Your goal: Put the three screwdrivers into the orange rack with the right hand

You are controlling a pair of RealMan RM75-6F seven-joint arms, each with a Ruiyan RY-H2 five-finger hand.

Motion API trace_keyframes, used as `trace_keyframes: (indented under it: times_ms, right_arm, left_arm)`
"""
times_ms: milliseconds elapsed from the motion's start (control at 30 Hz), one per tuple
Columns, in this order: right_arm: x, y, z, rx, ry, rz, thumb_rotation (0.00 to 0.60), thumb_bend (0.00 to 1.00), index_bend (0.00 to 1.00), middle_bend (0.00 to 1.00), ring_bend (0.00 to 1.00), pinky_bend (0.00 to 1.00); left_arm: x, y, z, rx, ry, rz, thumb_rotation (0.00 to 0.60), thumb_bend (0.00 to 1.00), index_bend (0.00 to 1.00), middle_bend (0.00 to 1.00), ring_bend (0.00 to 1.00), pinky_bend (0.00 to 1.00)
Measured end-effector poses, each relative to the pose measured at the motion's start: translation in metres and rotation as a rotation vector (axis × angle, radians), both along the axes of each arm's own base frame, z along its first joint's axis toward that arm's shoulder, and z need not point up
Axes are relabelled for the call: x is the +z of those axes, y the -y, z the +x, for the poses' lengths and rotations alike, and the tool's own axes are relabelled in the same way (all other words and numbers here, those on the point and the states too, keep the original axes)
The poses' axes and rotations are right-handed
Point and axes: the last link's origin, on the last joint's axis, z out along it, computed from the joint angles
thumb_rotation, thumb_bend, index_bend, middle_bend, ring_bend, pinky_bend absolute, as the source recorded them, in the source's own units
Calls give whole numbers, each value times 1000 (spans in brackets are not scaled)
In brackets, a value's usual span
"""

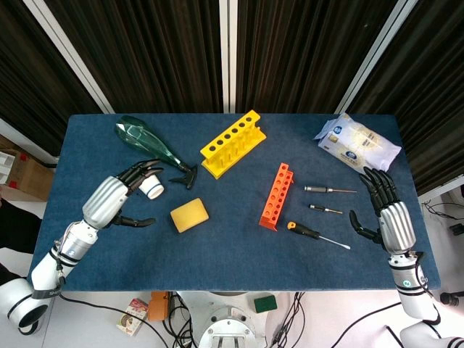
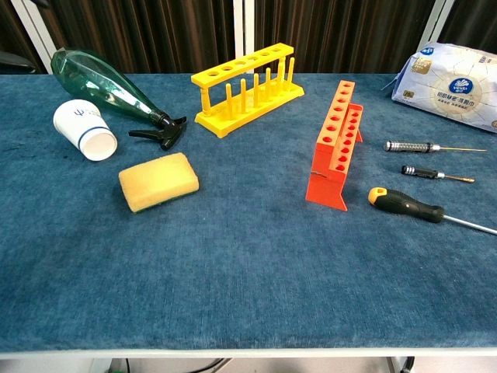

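Note:
The orange rack (image 1: pixel 276 196) (image 2: pixel 337 144) stands right of the table's middle, its holes empty. Three screwdrivers lie on the blue cloth to its right. The farthest is a silver-handled one (image 1: pixel 330 189) (image 2: pixel 423 146). A shorter dark one (image 1: pixel 325 209) (image 2: pixel 431 172) lies below it. Nearest the front edge is a black-and-orange-handled one (image 1: pixel 316 234) (image 2: pixel 419 207). My right hand (image 1: pixel 384 208) hovers right of the screwdrivers, fingers spread, holding nothing. My left hand (image 1: pixel 122 193) hovers at the table's left, fingers spread by the paper cup, empty. Only my left hand's fingertips show in the chest view.
A yellow rack (image 1: pixel 233 143) (image 2: pixel 248 88) stands behind the orange one. A green spray bottle (image 1: pixel 154 147) (image 2: pixel 109 95), a white paper cup (image 1: pixel 152 188) (image 2: pixel 85 130) and a yellow sponge (image 1: pixel 189 215) (image 2: pixel 158 180) lie at the left. A tissue pack (image 1: pixel 357 141) (image 2: pixel 453 84) sits at the back right.

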Motion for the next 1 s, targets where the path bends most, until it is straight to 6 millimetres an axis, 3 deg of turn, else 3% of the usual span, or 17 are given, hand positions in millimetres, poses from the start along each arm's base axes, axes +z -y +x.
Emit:
trace_keyframes:
  times_ms: [333,467,800,1000]
  right_arm:
    - [7,-4,-7,-18,-12,-2,600,454,0,0,0,0]
    - [10,-8,-11,-47,-49,12,600,428,7,52,0,0]
    - [13,-12,-13,-340,-362,94,600,433,210,62,0,0]
    - [-4,0,-13,-523,-534,193,600,464,289,25,0,0]
  left_arm:
    - [1,5,0,-1,-18,9,600,48,136,61,88,278]
    - [5,11,-6,5,-66,35,600,43,140,61,85,276]
    - [14,40,-40,135,-348,216,600,37,141,43,31,198]
    - [14,57,-67,278,-439,245,600,36,120,43,31,187]
